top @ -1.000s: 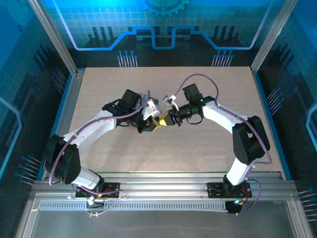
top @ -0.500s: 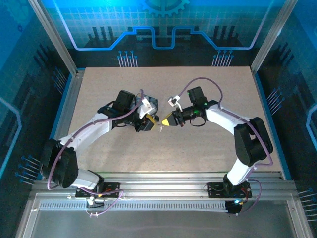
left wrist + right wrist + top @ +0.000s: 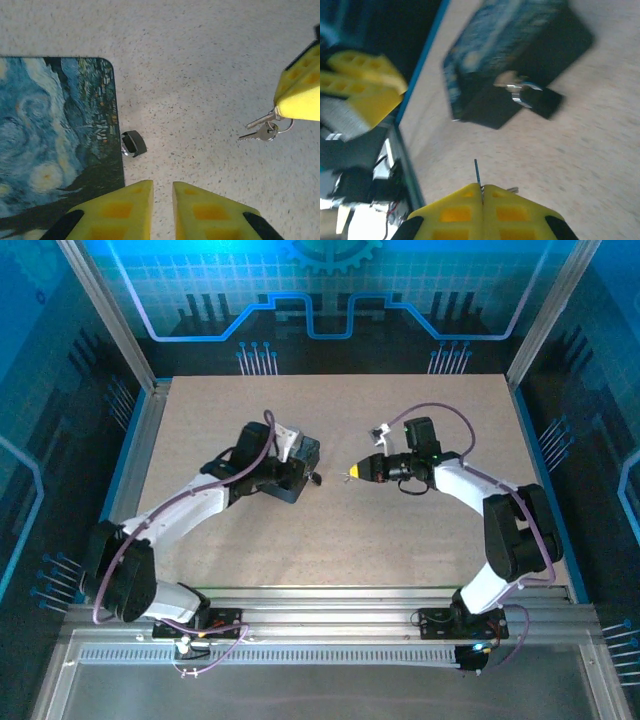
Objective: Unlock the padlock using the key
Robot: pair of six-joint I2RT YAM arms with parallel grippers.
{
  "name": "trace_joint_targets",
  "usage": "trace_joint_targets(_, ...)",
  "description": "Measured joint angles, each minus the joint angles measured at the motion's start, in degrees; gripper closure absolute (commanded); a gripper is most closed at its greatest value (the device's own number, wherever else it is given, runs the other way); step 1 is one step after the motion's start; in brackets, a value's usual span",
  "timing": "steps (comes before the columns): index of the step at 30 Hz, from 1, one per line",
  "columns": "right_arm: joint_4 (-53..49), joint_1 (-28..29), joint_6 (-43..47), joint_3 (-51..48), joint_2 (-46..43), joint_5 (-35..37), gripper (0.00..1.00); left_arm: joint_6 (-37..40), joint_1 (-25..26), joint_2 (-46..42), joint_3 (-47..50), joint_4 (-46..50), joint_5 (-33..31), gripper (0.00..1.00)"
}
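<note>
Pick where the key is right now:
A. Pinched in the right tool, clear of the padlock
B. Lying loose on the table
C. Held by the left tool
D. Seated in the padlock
A: the right tool is shut on the key, and bare table separates it from the padlock, which sits at the edge of the painted tin.

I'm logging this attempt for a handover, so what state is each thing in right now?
left gripper: slightly open, empty.
right gripper: shut on the key.
key: held clear of the padlock, not inserted.
padlock: hooked at the edge of the tin.
tin: lid down.
</note>
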State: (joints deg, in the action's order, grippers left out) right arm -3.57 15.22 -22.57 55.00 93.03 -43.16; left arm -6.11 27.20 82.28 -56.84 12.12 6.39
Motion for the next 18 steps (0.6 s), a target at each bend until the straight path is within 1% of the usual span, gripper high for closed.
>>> trace_joint_targets(3, -0.28, -1.66, -2.62, -1.51, -1.6, 5.16, 1.0, -9.09, 4.81, 4.76, -3.58, 2.12, -5.6, 0.7)
trace_joint_targets(5, -1.03, -2.8, -3.91, -2.01, -3.08, 8.39, 1.0, -16.13, 7.34, 7.21, -5.18, 3.08, -9.35, 0.67)
trace_joint_targets(6, -1.55, -3.39, -4.46, -2.14, -3.8, 9.88, 1.0, -19.76, 8.55, 8.15, -5.57, 3.78, -11.28, 0.6)
trace_joint_targets(7, -2.01, -3.89, -4.74, -2.16, -4.39, 11.04, 1.0, -22.95, 9.66, 8.96, -5.86, 4.39, -12.98, 0.55)
trace_joint_targets(8, -2.54, -4.44, -5.09, -2.19, -4.98, 12.33, 1.0, -26.21, 10.86, 10.01, -6.34, 5.31, -14.91, 0.53)
trace_joint_targets(10, -3.37, -5.29, -5.55, -2.21, -5.92, 14.36, 1.0, -31.61, 12.74, 12.41, -7.91, 6.99, -18.38, 0.52)
trace_joint_targets(13, -4.15, -5.79, -5.77, -2.21, -6.67, 16.28, 1.0, -37.57, 14.6, 16.59, -11.39, 8.87, -22.43, 0.48)
trace_joint_targets(14, -4.44, -5.81, -5.77, -2.21, -6.71, 16.61, 1.0, -39.12, 14.88, 18.03, -12.72, 9.51, -23.67, 0.47)
trace_joint_targets(18, -5.7, -5.81, -5.73, -2.21, -6.8, 17.29, 1.0, -43.98, 14.14, 22.21, -16.87, 12.52, -27.74, 0.46)
